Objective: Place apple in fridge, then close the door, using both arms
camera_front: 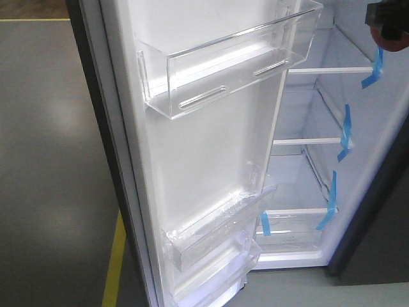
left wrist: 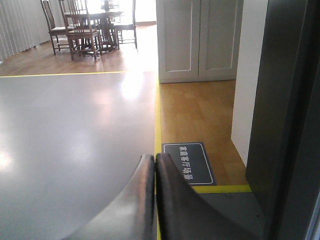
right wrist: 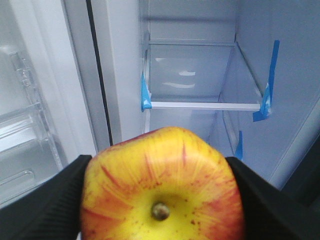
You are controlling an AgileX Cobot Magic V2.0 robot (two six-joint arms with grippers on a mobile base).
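Observation:
The apple [right wrist: 162,192], red-streaked with a yellow patch around its stem, fills the bottom of the right wrist view. My right gripper [right wrist: 159,165] is shut on it, one black finger on each side. It hangs in front of the fridge [right wrist: 200,75], facing a glass shelf [right wrist: 202,105]. In the front view this gripper [camera_front: 383,19] and a bit of red apple [camera_front: 391,45] show at the top right corner. The door [camera_front: 198,160] stands wide open, white lining towards me. My left gripper [left wrist: 154,161] is shut on nothing, beside the door's dark outer face [left wrist: 290,125].
Clear bins [camera_front: 230,67] stick out from the door lining, with more lower down [camera_front: 214,240]. Blue tape strips [camera_front: 345,131] mark the shelf ends. A white cabinet [left wrist: 200,40], a floor sign [left wrist: 189,162], yellow floor tape [left wrist: 158,125] and a table with chairs [left wrist: 90,25] lie beyond the door.

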